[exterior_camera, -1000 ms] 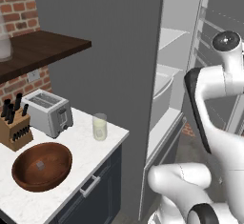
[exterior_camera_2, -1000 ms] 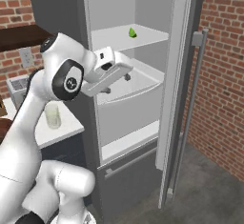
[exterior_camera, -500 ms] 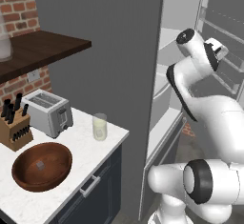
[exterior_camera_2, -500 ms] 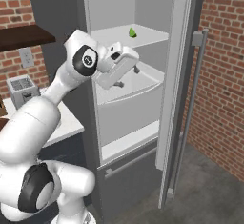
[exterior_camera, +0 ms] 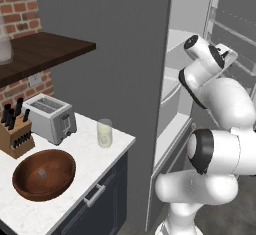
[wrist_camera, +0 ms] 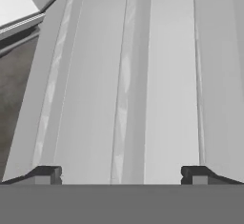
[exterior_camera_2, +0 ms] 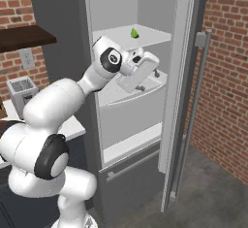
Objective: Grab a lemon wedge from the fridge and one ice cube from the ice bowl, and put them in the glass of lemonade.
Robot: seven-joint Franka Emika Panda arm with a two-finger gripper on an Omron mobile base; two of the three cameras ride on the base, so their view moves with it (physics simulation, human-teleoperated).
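Right base view: the hand point(exterior_camera_2: 145, 79), fingers spread and empty, is in front of the open fridge point(exterior_camera_2: 145, 8), just below the shelf holding the lemon wedge point(exterior_camera_2: 134, 32). Beside the fridge, the glass of lemonade point(exterior_camera: 104, 132) awaits on the bench point(exterior_camera: 95, 171); the lemon wedge is not delivered yet.

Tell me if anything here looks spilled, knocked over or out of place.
Nothing stands out. The clear glass of pale lemonade stands upright on the white counter, and the small yellow-green lemon wedge lies on a shelf in the open grey fridge.

My white counter point(exterior_camera: 70, 189) carried the ice bowl point(exterior_camera: 44, 174), with the toaster point(exterior_camera: 50, 118) at its twelve o'clock, the knife block point(exterior_camera: 15, 131) at eleven, and the glass of lemonade point(exterior_camera: 104, 133) at two.

The lemon wedge point(exterior_camera_2: 134, 32) sat on the fridge's top shelf point(exterior_camera_2: 145, 39).
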